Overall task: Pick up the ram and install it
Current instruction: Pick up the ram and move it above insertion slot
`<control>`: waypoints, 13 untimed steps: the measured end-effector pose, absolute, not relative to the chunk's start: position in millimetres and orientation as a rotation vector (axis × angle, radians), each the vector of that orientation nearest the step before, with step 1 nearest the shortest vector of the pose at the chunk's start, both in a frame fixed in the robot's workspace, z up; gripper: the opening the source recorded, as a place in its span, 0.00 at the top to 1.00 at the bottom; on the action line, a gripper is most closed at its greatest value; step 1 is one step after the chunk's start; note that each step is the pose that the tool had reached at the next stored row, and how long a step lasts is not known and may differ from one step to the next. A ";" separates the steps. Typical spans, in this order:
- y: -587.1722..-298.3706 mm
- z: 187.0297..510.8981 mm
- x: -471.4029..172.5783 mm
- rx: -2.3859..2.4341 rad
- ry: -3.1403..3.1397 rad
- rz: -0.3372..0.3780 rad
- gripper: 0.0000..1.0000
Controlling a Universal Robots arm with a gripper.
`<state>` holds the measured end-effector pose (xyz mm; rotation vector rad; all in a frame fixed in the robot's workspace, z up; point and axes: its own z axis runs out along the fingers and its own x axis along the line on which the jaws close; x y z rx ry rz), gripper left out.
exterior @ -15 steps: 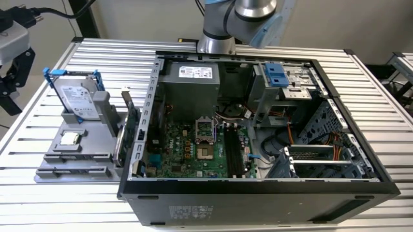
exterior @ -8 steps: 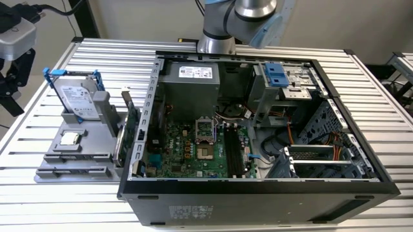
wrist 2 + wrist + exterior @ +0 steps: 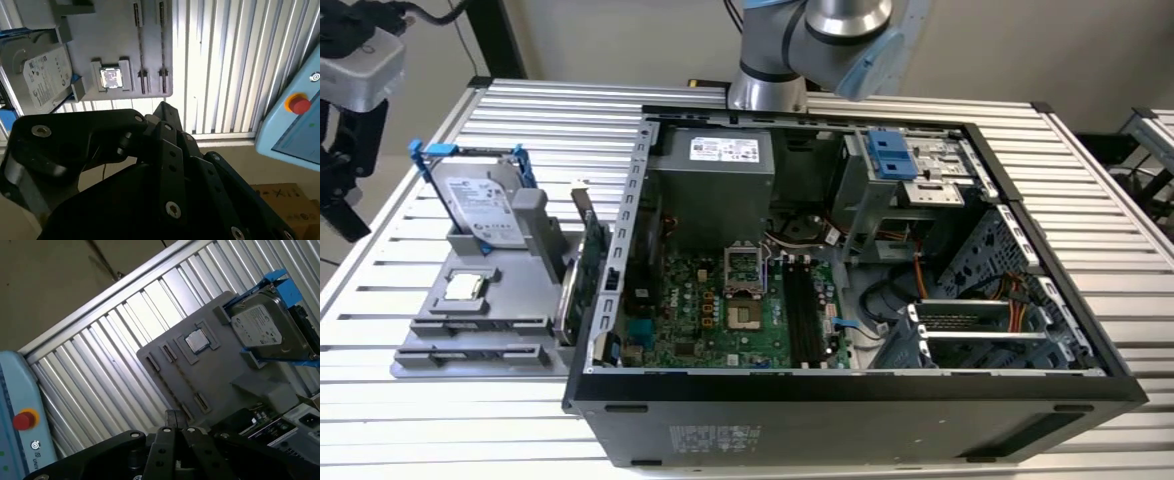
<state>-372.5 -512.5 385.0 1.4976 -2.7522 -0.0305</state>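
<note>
Ram [image 3: 137,45] is standing on edge in the grey tray [image 3: 107,35], two sticks side by side and parallel, beside one CPU chip [image 3: 111,78] and one hard drive [image 3: 42,75]. The tray is lying at the exterior view's left of the open computer case [image 3: 854,385]. The pincer [image 3: 162,107] is hanging well apart from them, seemingly closed together on nothing. In the second wrist view the sticks' long axes are running away from its tip.

A robotics lab: robot arm [image 3: 834,25], slatted aluminium bench [image 3: 440,420], opened computer case [image 3: 854,415] on it.
</note>
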 end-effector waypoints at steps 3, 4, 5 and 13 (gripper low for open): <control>-512.5 384.9 -372.5 1.568 -2.714 -0.027 1.00; -512.4 384.8 -372.5 1.590 -2.701 -0.026 1.00; -512.4 384.7 -372.5 1.613 -2.689 -0.025 1.00; -512.4 383.6 -372.5 1.803 -2.568 -0.021 1.00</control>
